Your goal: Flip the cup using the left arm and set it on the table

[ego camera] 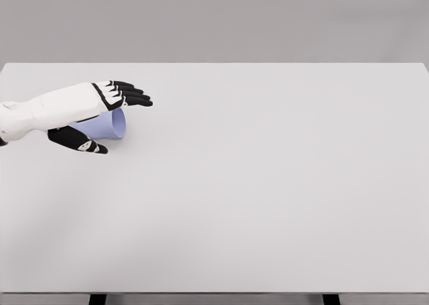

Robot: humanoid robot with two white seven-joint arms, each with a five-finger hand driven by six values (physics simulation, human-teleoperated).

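My left hand (100, 114) has its fingers (134, 96) stretched out straight above the cup (107, 125) and the thumb (84, 142) beneath, not yet closed, so nothing is gripped. The lavender cup lies on its side between them, mouth facing right, on the table (268, 184). I'd judge I should close evenly around its wall before lifting, then rotate the wrist slowly.

No readable text, no labels, no brands, no numbers, no signs on any surface
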